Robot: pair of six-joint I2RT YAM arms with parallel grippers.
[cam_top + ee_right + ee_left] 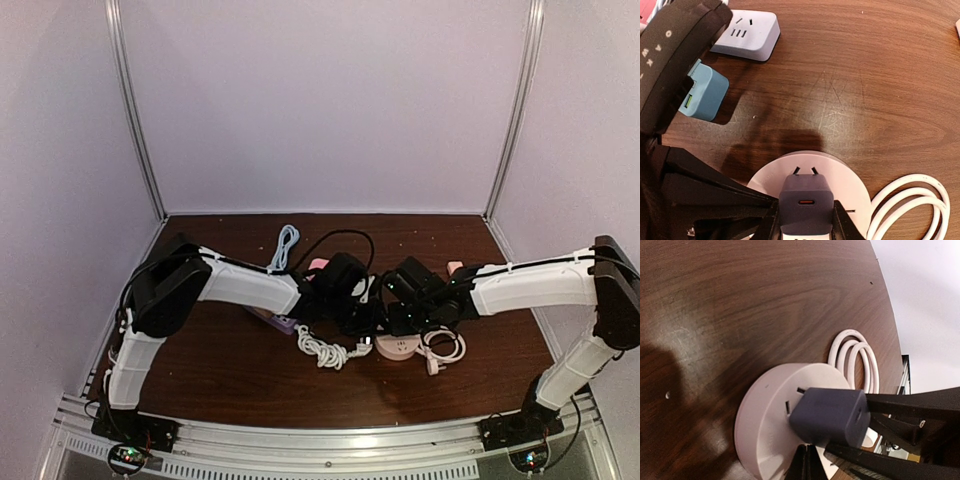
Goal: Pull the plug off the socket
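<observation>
A round pale pink socket (pixel 397 347) lies on the dark wood table, and it also shows in the left wrist view (pixel 762 430) and the right wrist view (pixel 850 182). My right gripper (pixel 805 222) is shut on a grey-blue plug (pixel 805 197), one finger on each side. The plug (pixel 832 415) sits against the socket face with no prongs showing. My left gripper (pixel 808 464) is shut and empty, its tips touching the socket's face right beside the plug. In the top view both grippers, left (pixel 368 322) and right (pixel 398 322), meet over the socket.
A coiled white cable (pixel 912 205) lies right of the socket. A lavender power strip (pixel 747 35) and a teal adapter (pixel 705 95) lie beyond it. A white braided cord (pixel 322 350), a black cable (pixel 345 238) and a pale blue cord (pixel 285 245) lie around.
</observation>
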